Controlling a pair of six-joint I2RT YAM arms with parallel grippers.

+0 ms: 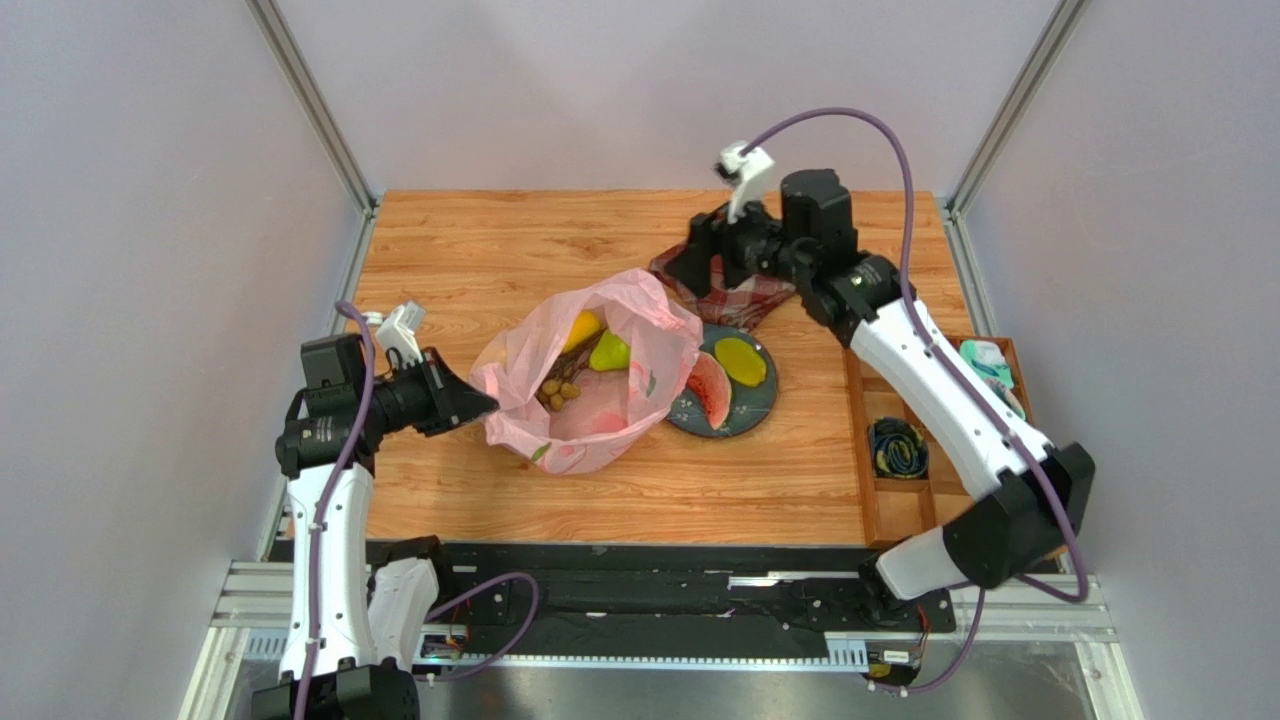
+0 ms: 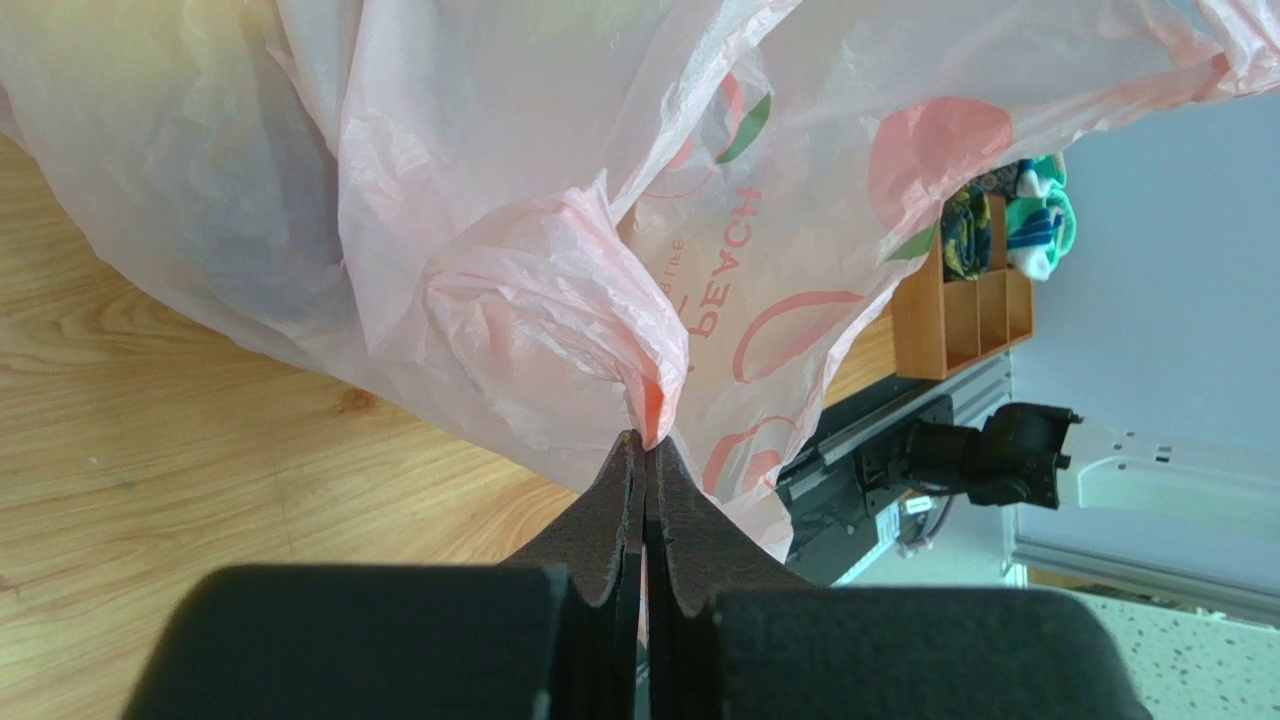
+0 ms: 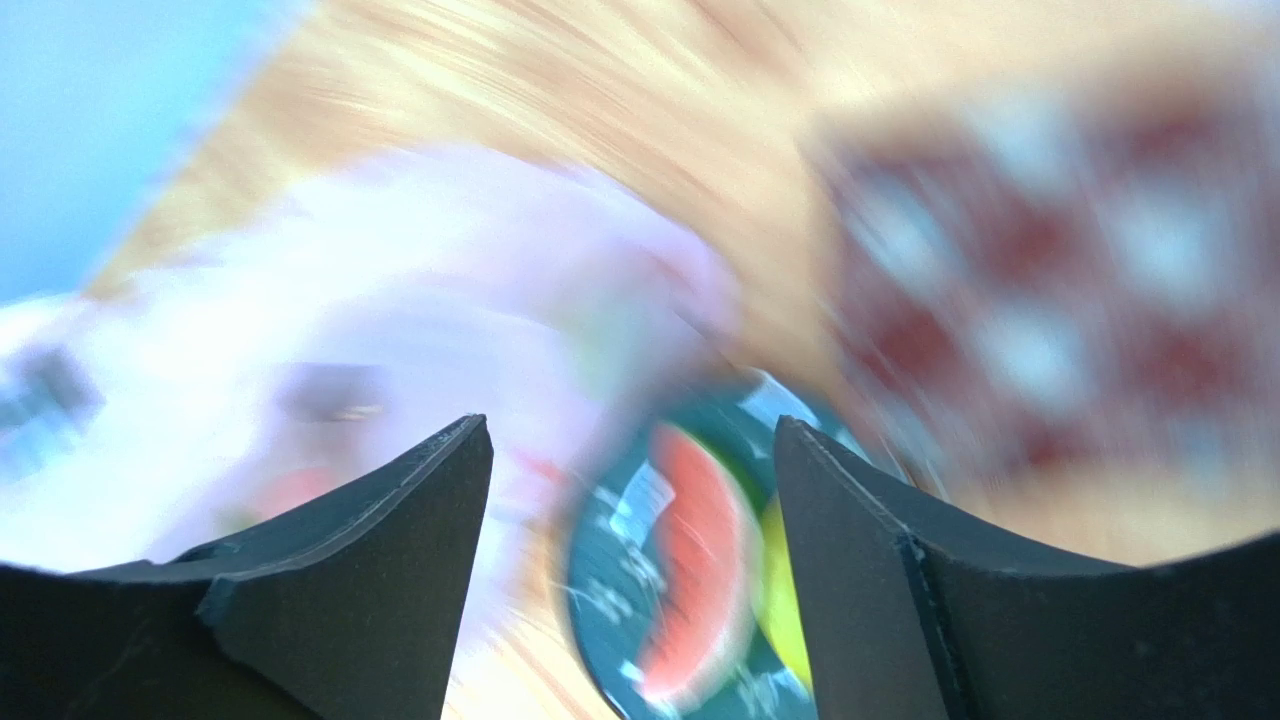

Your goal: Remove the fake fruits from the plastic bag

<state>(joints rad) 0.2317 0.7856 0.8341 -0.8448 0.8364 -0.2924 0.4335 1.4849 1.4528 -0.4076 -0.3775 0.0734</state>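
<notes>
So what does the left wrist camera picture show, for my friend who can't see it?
The left claw is pinched shut on a bunched fold of the thin crinkly pink plastic bag, which fills most of the picture above a light wooden table. At far right, a small orange wooden divider box holds rolled socks.

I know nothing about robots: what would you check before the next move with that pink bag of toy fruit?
1. Left end effector gripping the thin translucent pink plastic bag: ok, shut on a fold.
2. Right end effector open, nothing between its fingers: ok.
3. Bag mouth open upward: ok; the small green plastic fruit and brownish plastic grape bunch show inside.
4. Space on the dark round plate: probably ok; it holds the pink-red plastic slice and elongated yellow plastic fruit.
5. Right wrist view sharp: not ok, blurred.
</notes>
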